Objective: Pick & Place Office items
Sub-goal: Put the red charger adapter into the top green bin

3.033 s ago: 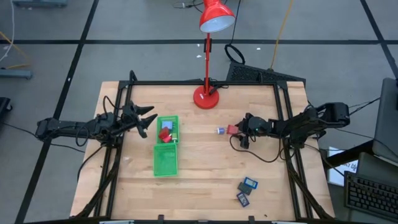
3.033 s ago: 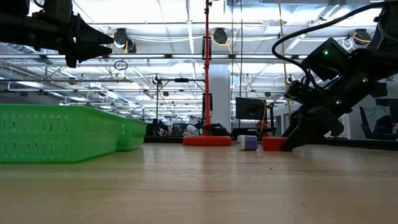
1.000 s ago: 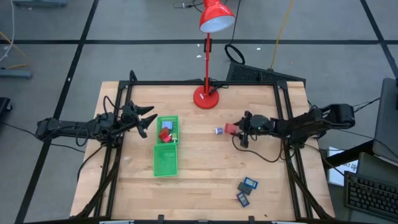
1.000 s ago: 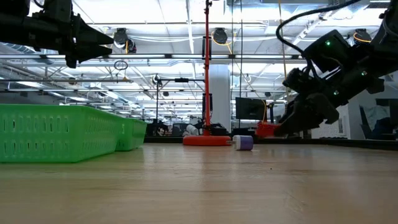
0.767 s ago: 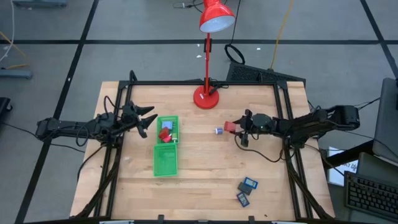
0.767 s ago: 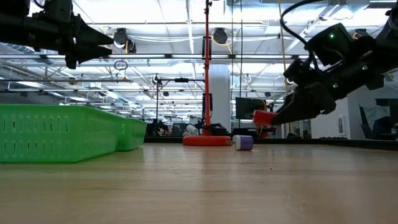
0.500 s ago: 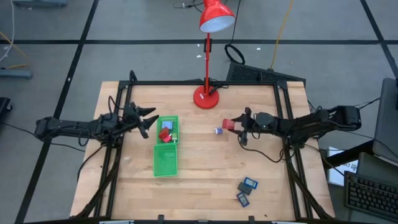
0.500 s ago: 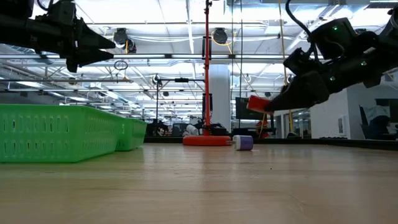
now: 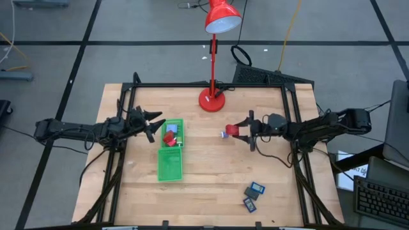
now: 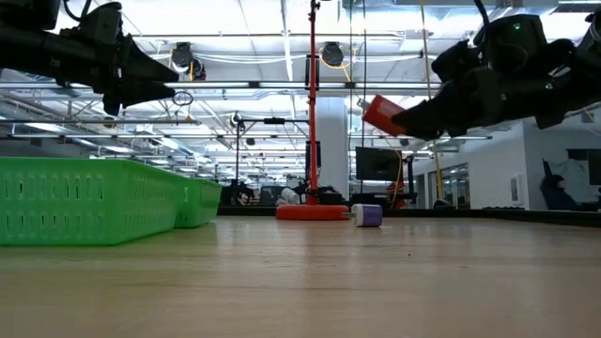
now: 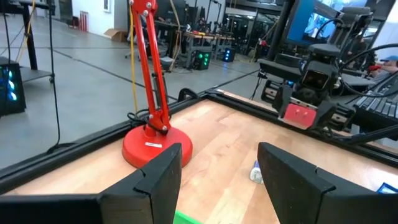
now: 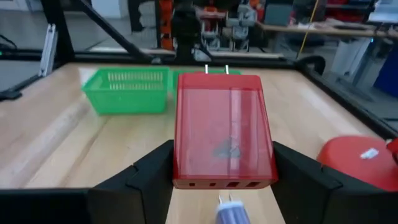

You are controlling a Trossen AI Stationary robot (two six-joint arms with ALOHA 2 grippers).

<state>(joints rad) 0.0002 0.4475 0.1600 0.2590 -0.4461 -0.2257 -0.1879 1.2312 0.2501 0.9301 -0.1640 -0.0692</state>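
Observation:
My right gripper [image 9: 245,131] is shut on a red block [image 9: 234,131], high above the table in the low view [image 10: 380,113]. A whitish-blue bit [image 9: 225,135] lies on the table below it and also shows in the low view [image 10: 366,215]. The green tray [image 9: 170,160] holds red blocks [image 9: 170,137] in its far compartment. Two dark rectangles with blue faces [image 9: 256,188] [image 9: 250,204] lie near the table's near right corner. My left gripper [image 9: 153,122] hovers open, left of the tray's far end. My right gripper pinches the red block between its two fingers [image 12: 146,171], one on each long side [image 12: 186,168]. The fingers come level from the table's right. The block is lifted clear of the table and sticks out past the fingertips, its free end tilted upward [image 10: 371,101].
The tall red desk lamp stands with its base [image 9: 211,99] at the table's far edge, its pole [image 10: 312,103] rising between the arms. A black frame [image 9: 211,85] borders the table. Bare wood lies between the tray and the dark rectangles.
My right gripper has risen well above the table and moved toward the table's left, carrying the red block up from just above the wood. The block's free end has tipped upward. The whitish-blue bit has shifted slightly toward the table's left.

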